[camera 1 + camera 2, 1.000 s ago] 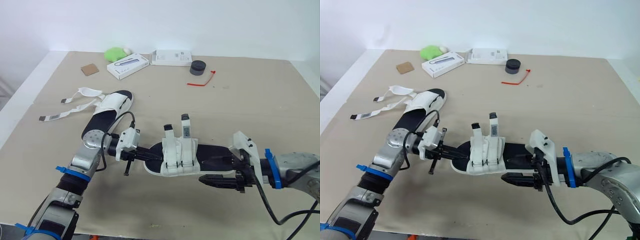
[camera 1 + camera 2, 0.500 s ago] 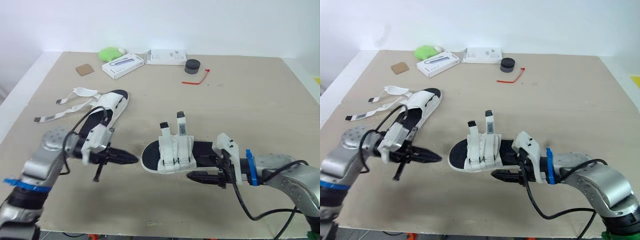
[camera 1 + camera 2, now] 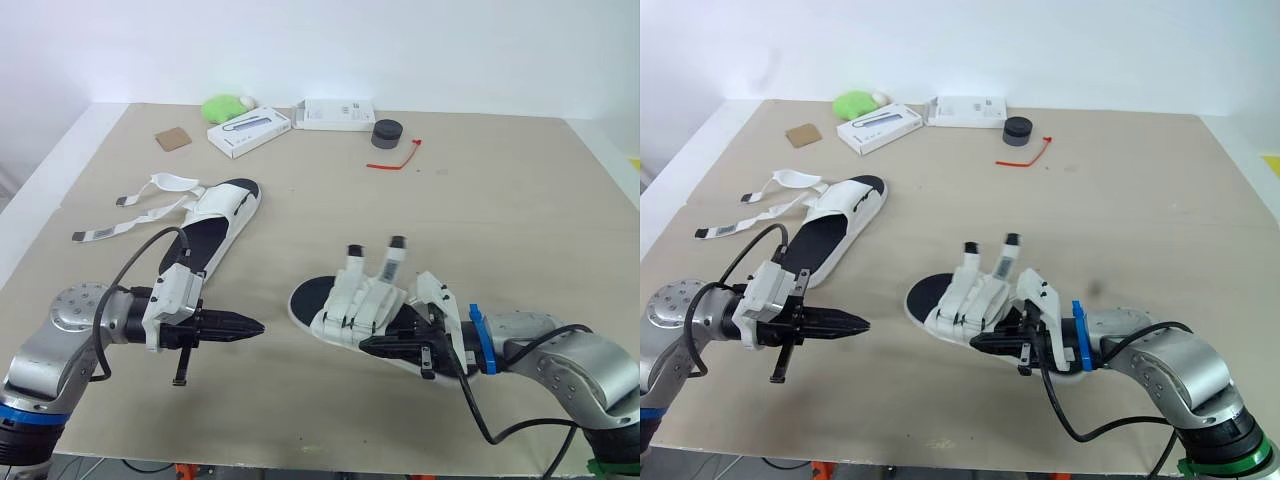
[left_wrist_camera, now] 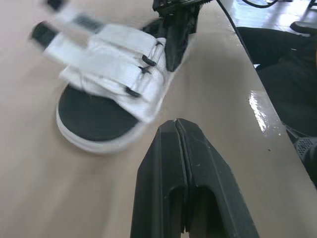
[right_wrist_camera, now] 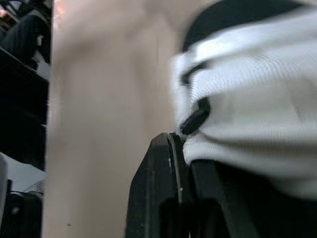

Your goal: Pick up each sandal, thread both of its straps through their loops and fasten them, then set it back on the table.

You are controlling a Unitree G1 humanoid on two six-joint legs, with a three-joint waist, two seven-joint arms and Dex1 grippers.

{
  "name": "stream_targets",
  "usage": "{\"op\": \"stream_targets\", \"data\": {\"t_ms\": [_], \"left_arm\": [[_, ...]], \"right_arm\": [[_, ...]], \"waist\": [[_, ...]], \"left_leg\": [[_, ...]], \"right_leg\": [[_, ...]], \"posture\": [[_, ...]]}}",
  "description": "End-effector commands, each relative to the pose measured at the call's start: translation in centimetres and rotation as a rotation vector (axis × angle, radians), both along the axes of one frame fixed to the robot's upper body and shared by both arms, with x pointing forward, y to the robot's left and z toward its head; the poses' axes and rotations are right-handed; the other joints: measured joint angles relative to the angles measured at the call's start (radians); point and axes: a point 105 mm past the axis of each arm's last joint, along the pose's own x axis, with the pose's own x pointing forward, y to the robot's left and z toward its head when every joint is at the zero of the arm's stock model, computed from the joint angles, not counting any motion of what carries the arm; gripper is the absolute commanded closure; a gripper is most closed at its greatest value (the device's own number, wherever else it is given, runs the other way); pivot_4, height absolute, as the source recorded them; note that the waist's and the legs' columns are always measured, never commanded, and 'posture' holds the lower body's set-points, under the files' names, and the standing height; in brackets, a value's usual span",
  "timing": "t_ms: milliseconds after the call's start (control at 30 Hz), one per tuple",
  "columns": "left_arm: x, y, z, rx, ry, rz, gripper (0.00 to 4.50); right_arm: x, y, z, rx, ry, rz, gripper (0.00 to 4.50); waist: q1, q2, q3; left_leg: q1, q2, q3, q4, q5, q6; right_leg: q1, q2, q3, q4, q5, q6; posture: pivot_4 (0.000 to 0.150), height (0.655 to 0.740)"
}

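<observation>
A white sandal with a black sole (image 3: 345, 305) lies at the table's front middle, its two straps (image 3: 392, 258) sticking up through the loops. My right gripper (image 3: 368, 344) lies low over its heel end. Its fingers are shut on the near side of the white upper (image 5: 247, 114). My left gripper (image 3: 255, 326) is shut and empty, hovering left of the sandal's toe and pointing at it (image 4: 104, 74). The second sandal (image 3: 215, 225) lies further back on the left, its straps (image 3: 125, 215) loose on the table.
Along the far edge sit a green object (image 3: 228, 106), two white boxes (image 3: 250, 130) (image 3: 340, 113), a black round piece (image 3: 386, 134), a red tie (image 3: 395, 160) and a brown card (image 3: 174, 138). The table's front edge runs close below both arms.
My left gripper has pulled back leftward, away from the sandal's toe. My right gripper has moved in and shut on the sandal, which has turned so its straps lean right.
</observation>
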Motion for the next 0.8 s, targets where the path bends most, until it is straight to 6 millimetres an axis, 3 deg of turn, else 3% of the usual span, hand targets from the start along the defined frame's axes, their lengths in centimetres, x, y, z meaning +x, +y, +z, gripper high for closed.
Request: {"op": "stream_targets", "data": {"t_ms": [33, 233, 333, 433, 533, 633, 800], "left_arm": [[0.0, -0.4, 1.1, -0.033, -0.043, -0.002, 4.5], [0.4, -0.6, 1.1, -0.053, -0.049, 0.016, 4.5], [0.8, -0.8, 1.1, -0.066, -0.049, 0.026, 4.5], [1.2, -1.0, 1.4, -0.087, -0.052, 0.031, 4.5], [1.8, -1.3, 1.5, -0.1, -0.061, 0.035, 4.5], [2.3, -1.6, 1.7, -0.113, -0.072, 0.034, 4.5], [3.3, -1.8, 2.9, -0.174, -0.107, 0.072, 4.5]], "right_arm": [[0.6, -0.1, 0.9, 0.03, -0.03, -0.026, 4.42], [4.0, -3.0, 3.0, 0.07, -0.113, -0.292, 4.42], [7.6, -7.9, 6.1, 0.085, -0.232, -0.636, 4.42], [9.0, -11.8, 7.5, 0.074, -0.284, -0.886, 4.42], [10.1, -13.8, 6.9, 0.051, -0.279, -1.063, 4.42], [12.1, -15.5, 4.5, 0.035, -0.203, -1.275, 4.42], [13.4, -16.7, 3.0, 0.066, -0.135, -1.39, 4.42]], "waist": [[0.0, 0.0, 0.0], [0.0, 0.0, 0.0], [0.0, 0.0, 0.0], [0.004, 0.0, 0.0], [0.004, 0.0, 0.0], [-0.008, 0.0, 0.0], [-0.006, 0.001, 0.0]], "left_leg": [[0.0, 0.0, 0.0, 0.001, 0.0, 0.0], [0.0, 0.0, 0.0, 0.005, 0.001, -0.002], [0.0, -0.001, 0.0, 0.01, 0.002, -0.002], [0.0, -0.001, 0.0, 0.01, 0.004, -0.002], [0.0, -0.001, 0.0, 0.01, 0.005, -0.001], [0.001, 0.0, 0.001, 0.01, 0.005, -0.001], [0.002, 0.001, 0.004, 0.01, 0.005, 0.0]], "right_leg": [[0.0, 0.0, 0.0, 0.0, 0.0, 0.0], [0.0, 0.0, 0.0, 0.007, 0.001, -0.001], [-0.001, 0.0, 0.001, 0.012, 0.001, 0.0], [-0.001, 0.0, 0.001, 0.013, 0.003, 0.001], [-0.001, 0.001, 0.002, 0.013, 0.006, -0.004], [-0.002, 0.003, 0.003, 0.014, 0.007, -0.006], [-0.003, 0.004, 0.007, 0.016, 0.009, -0.006]], "posture": [[0.15, 0.74], [0.15, 0.74], [0.15, 0.74], [0.15, 0.74], [0.15, 0.74], [0.15, 0.74], [0.15, 0.74]]}}
